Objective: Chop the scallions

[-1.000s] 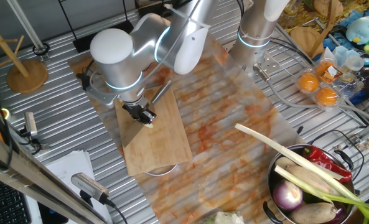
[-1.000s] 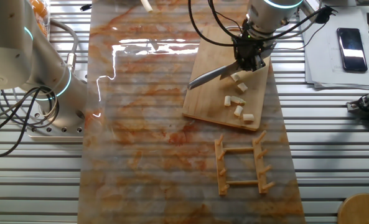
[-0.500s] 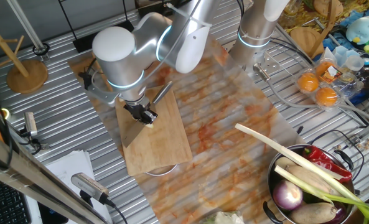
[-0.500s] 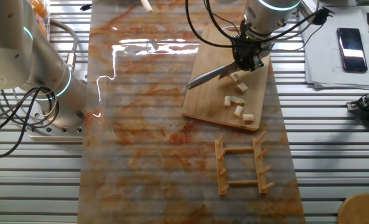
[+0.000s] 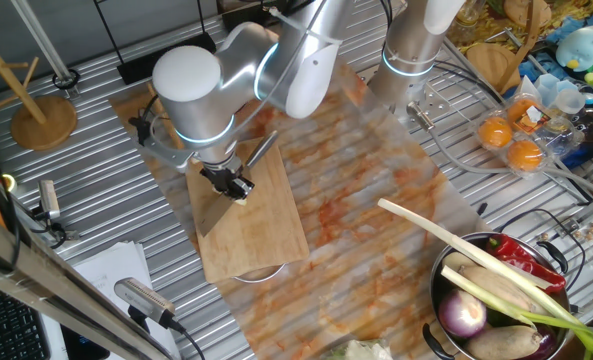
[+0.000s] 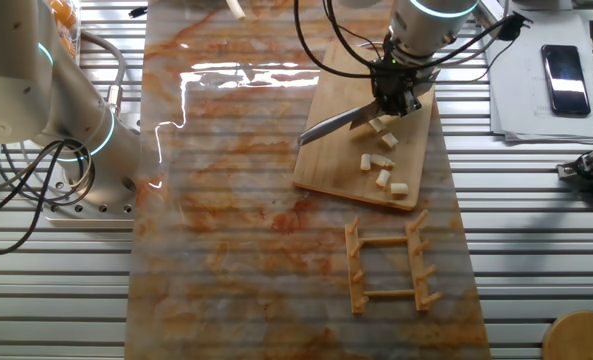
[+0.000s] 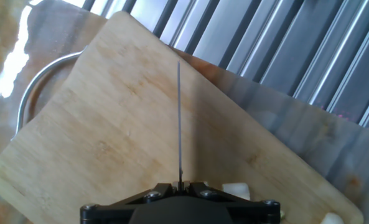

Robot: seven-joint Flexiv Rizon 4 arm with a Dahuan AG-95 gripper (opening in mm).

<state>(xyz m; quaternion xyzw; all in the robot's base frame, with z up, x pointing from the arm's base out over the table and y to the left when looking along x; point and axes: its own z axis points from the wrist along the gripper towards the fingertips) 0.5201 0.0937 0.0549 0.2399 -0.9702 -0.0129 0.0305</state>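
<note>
Compared with one second before, the arm (image 5: 226, 70) had shifted slightly, carrying the claw (image 6: 393, 100) and knife (image 6: 334, 122) with it; the pieces on the board (image 6: 348, 165) had not moved. Claw fingers were closed on the knife handle, with the blade running out from between them toward the far corner of the board. In the hand view the blade (image 7: 178, 118) appeared edge-on as a thin line starting at the claw (image 7: 179, 188) and crossing bare board (image 7: 109, 143). Scallions (image 6: 380, 158) lay as short cream chunks: two directly under and beside the claw, and four more in a loose row past it toward the board's near edge, all on the side of the claw opposite the blade tip. One chunk (image 7: 236, 189) showed at the right of the claw in the hand view. In one fixed view the claw (image 5: 232, 185) stood over the board (image 5: 251, 230) with a pale piece (image 5: 242, 198) just below it. A wooden rack (image 6: 389, 262) lay beyond the board, well apart from the claw.
</note>
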